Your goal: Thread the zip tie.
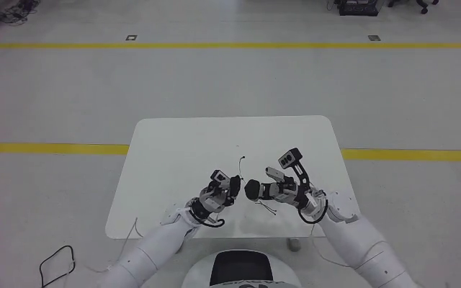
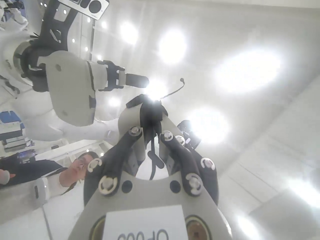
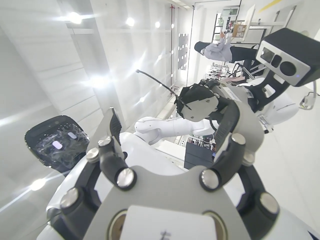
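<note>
So right now your left gripper point(image 2: 150, 104) is clamped on the zip tie point(image 2: 175, 91). It's pinching somewhere along the strap, so one end pokes out past the fingertips into free air, up off the table point(image 1: 180, 144). That free end has a little knob on it, which I'd guess is the head, though it's too small to be sure. The rest of the strap curls back down inside the gripper toward the wrist. Holding it like that makes sense to me: the stiff bit is out in the open where the other arm can get at it, instead of lying flat on the tabletop. Your right gripper point(image 3: 172, 112) sits just beside the left one, facing it nose to nose, jaws spread wide with nothing in them, and the tie isn't between them. I'd read this as the set-up before the threading proper, since nothing is looped through anything yet. Next you'd need to catch the loose part with the right side and line it up with the head. The strap looks thin and springy, so a sloppy pinch could flick it out of line.
</note>
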`<control>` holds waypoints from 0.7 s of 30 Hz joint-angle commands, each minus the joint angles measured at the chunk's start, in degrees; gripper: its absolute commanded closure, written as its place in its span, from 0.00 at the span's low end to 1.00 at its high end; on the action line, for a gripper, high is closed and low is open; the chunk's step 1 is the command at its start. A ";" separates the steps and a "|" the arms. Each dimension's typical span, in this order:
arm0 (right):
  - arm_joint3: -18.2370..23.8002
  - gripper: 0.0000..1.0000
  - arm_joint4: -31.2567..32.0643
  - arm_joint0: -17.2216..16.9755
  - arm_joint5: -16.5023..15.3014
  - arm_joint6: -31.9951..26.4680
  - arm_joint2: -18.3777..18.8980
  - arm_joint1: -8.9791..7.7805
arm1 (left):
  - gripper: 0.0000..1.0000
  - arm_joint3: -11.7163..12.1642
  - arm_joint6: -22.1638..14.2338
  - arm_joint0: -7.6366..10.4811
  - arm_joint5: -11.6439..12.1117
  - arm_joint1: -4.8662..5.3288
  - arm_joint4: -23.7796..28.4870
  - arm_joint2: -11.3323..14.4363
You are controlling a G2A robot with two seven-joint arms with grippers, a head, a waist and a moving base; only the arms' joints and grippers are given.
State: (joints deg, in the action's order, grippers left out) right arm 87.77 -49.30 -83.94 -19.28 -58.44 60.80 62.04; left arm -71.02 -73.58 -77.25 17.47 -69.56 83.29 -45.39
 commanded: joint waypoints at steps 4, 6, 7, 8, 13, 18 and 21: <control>-0.76 0.00 -1.84 0.30 -0.20 -2.11 0.25 0.32 | 1.00 0.47 -0.51 -0.10 -2.37 -0.45 2.28 -0.51; -0.86 0.00 -2.24 0.33 -0.20 -2.82 0.41 0.45 | 1.00 0.63 -0.86 -0.10 -3.04 -0.62 2.66 -0.58; -0.99 0.00 -2.42 0.33 -0.20 -3.22 0.50 0.53 | 1.00 0.78 -1.01 -0.05 -3.20 -0.73 2.78 -0.69; -1.03 0.00 -2.50 0.35 -0.20 -3.50 0.54 0.59 | 1.00 0.77 -1.21 -0.06 -3.59 -0.83 3.01 -0.67; -1.37 0.16 -2.81 0.41 -0.20 -4.79 0.59 0.90 | 1.00 1.47 -1.47 0.35 -4.39 -1.33 3.29 -0.85; -1.87 0.40 -3.55 0.61 -0.20 -5.96 0.56 1.23 | 1.00 2.30 -1.83 0.72 -4.98 -1.83 2.89 -0.87; -2.18 0.50 -3.93 0.80 -0.20 -6.64 0.55 1.42 | 1.00 2.65 -1.99 0.84 -5.16 -2.08 2.57 -0.96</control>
State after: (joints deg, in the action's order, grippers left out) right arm 85.70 -53.13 -83.20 -19.48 -64.91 61.35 63.41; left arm -68.49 -75.53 -76.45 12.34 -71.56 85.96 -46.31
